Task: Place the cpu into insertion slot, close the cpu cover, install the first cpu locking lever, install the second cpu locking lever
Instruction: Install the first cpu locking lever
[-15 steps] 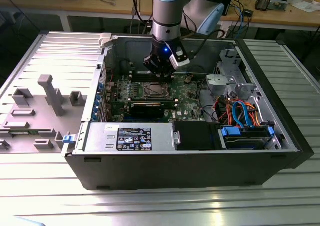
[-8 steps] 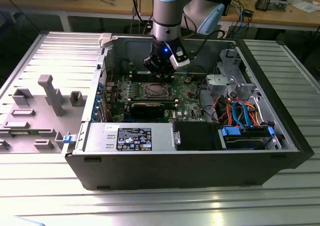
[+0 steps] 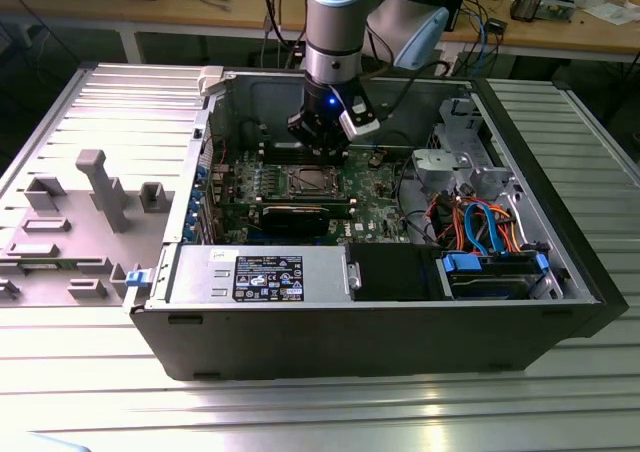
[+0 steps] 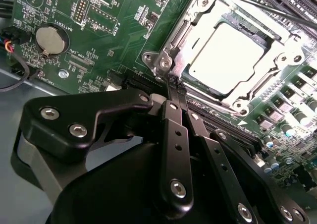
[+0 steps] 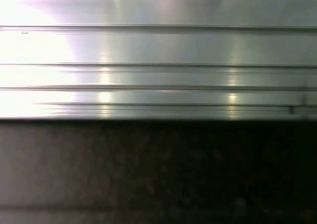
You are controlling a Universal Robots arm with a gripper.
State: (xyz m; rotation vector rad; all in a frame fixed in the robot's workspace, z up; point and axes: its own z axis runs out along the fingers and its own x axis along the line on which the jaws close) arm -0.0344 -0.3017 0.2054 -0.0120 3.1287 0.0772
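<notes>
In the second wrist view the cpu (image 4: 225, 58) lies flat in its socket, silvery top up. The silvery cpu cover (image 4: 290, 53) lies down around it as a frame. My gripper (image 4: 173, 84) is shut with nothing seen between the black fingers (image 4: 177, 130). Its tips sit at the cover's corner beside a screw (image 4: 163, 63). A thin dark rod (image 4: 267, 8) runs along the socket's far side. In the exterior view my gripper (image 3: 322, 144) hangs just above the insertion slot (image 3: 312, 180) on the green board inside the open case.
A long black graphics card (image 3: 305, 215) lies just in front of the slot, and memory slots (image 4: 292, 1) flank it. A power supply (image 3: 260, 272) and a drive cage with blue and orange cables (image 3: 490, 222) fill the case's front and right. Grey fixtures (image 3: 100, 187) stand on the table.
</notes>
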